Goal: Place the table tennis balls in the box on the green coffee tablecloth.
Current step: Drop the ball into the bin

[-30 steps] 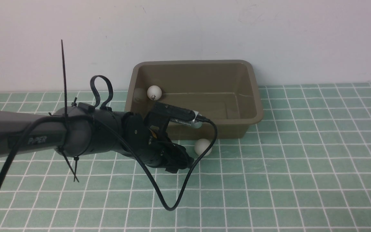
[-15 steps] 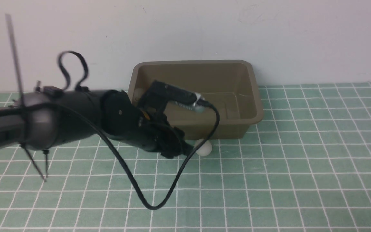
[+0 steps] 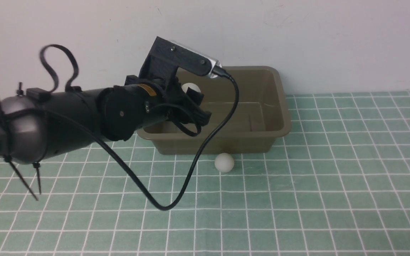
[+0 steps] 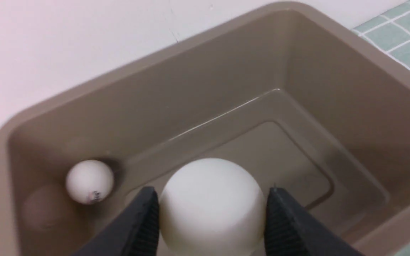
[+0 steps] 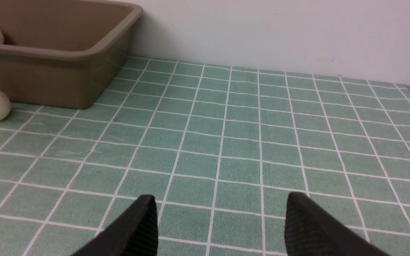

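One ball (image 4: 212, 208) is pinched in the left gripper (image 4: 212, 213) over the box (image 4: 148, 76)'s left part; if released too high, it could be bounced out. Another ball (image 4: 89, 181) is already inside. The third (image 3: 224, 163), by the near edge, could be rolled away if bumped. The right gripper (image 5: 222, 224) is spread, nothing held.

Illumination: even, diffuse, moderately bright.
Shadows: soft, faint beneath the box (image 3: 222, 142).
Focus, front view: mostly sharp.
Focus, left wrist view: slightly soft.
Glare: pale sheen on the held ball (image 4: 212, 206).
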